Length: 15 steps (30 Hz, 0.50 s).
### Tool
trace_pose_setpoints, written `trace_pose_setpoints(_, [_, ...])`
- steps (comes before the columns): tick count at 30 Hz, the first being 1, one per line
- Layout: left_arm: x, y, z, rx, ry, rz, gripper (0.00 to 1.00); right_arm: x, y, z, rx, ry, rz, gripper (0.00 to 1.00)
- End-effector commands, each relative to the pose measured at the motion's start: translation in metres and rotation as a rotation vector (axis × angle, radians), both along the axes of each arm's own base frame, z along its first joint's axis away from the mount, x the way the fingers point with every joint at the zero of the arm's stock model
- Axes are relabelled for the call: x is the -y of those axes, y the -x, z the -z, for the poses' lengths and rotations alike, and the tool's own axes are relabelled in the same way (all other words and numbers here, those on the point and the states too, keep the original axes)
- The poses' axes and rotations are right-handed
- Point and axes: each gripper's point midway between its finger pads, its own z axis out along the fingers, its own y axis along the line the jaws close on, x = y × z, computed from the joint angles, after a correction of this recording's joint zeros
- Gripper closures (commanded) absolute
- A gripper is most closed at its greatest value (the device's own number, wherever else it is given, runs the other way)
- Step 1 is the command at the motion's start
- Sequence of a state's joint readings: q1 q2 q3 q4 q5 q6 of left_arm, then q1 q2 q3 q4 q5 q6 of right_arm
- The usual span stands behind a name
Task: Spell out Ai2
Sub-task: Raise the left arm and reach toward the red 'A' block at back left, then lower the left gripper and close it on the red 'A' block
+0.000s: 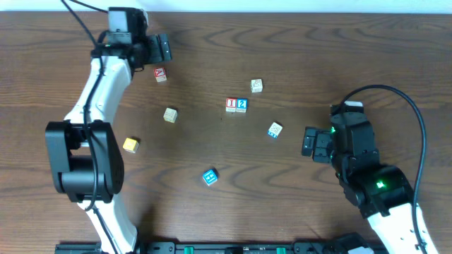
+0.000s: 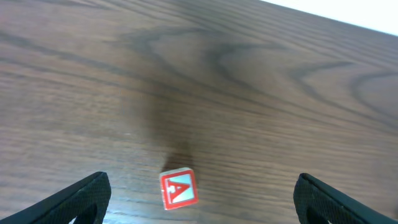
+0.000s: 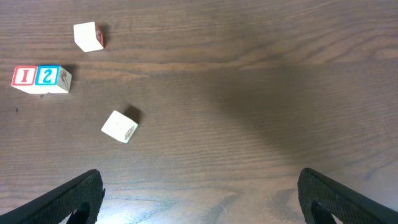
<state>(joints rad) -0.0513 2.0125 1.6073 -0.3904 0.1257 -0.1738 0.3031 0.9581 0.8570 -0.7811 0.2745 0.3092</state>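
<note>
You are viewing the left claw (image 2: 199, 208) with its jaws standing wide apart and gripping nothing. In the left wrist view, both fingertips (image 2: 74, 198) are showing at the bottom corners. The red A block (image 2: 179, 188) is lying flat on the worktop (image 2: 249, 81) between them, slightly left of centre and touching neither finger. In the overhead view, this block (image 1: 160, 74) is sitting left of centre near the back of the worktop, just beside the left claw (image 1: 167, 48).

The right claw (image 3: 199, 202) is also standing fully open and is holding nothing. It is hovering over bare wood, well apart from every block.

The red I block (image 1: 231, 105) and the blue 2 block (image 1: 242, 105) are sitting side by side and touching near the middle of the worktop, with the I block on the left.

Five other blocks are lying scattered around the pair. You are probably unable to read their faces, since they are appearing too small.
</note>
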Motion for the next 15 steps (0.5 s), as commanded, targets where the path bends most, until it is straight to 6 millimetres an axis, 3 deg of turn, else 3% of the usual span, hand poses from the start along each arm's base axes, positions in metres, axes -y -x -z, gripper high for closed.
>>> trace_pose_setpoints(1, [-0.004, -0.004, -0.006, 0.022, -0.130, -0.111, 0.05, 0.005, -0.001, -0.001, 0.005, 0.016, 0.010, 0.01])
trace_pose_setpoints(7, [0.002, 0.000, 0.007, -0.007, -0.127, -0.205, 0.05, 0.005, -0.001, -0.001, 0.005, 0.016, 0.010, 0.01])
trace_pose_setpoints(15, [-0.003, 0.010, 0.044, -0.110, -0.123, -0.243, 0.04, 0.005, -0.001, -0.001, 0.005, 0.016, 0.010, 0.01])
